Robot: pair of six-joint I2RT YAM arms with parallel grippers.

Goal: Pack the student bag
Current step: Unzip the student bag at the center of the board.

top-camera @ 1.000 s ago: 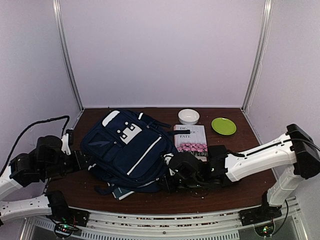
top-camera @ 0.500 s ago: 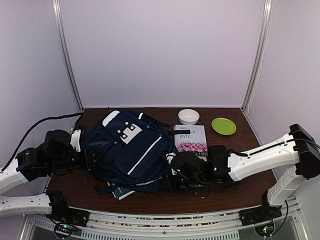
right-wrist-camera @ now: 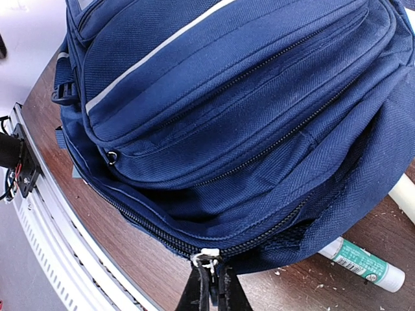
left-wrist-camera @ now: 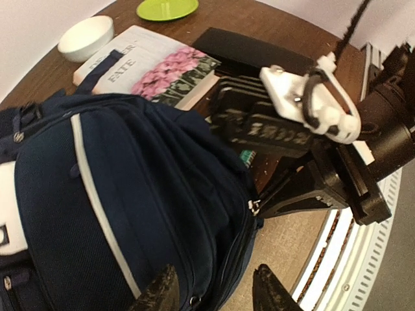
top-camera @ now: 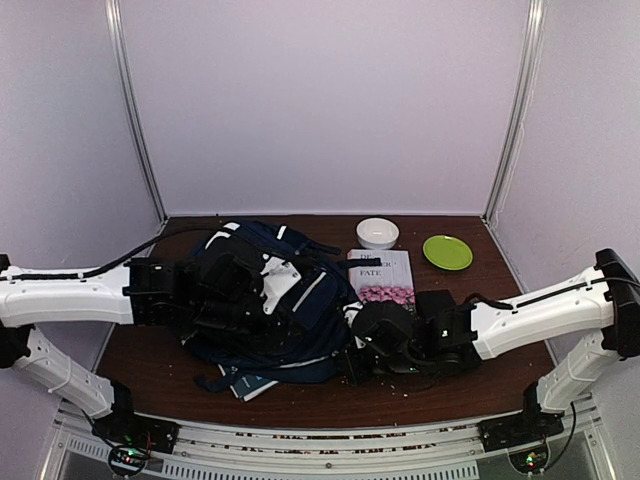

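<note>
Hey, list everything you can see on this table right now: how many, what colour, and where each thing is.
navy-blue fabric backpack: one, navy with white stripes, left-centre of the table.
softcover book with pink flowers: one, white and pink, right of the backpack.
small round bowl: one, white, far edge, behind the book.
round flat plate: one, lime green, right of the bowl.
flat rectangular case: one, black, beside the book.
glue-stick-like tube: one, white with a green label, by the backpack's edge.
wooden table: one, dark brown.
left gripper: one, black, open over the backpack.
right gripper: one, black, shut on the backpack's white zipper pull.
</note>
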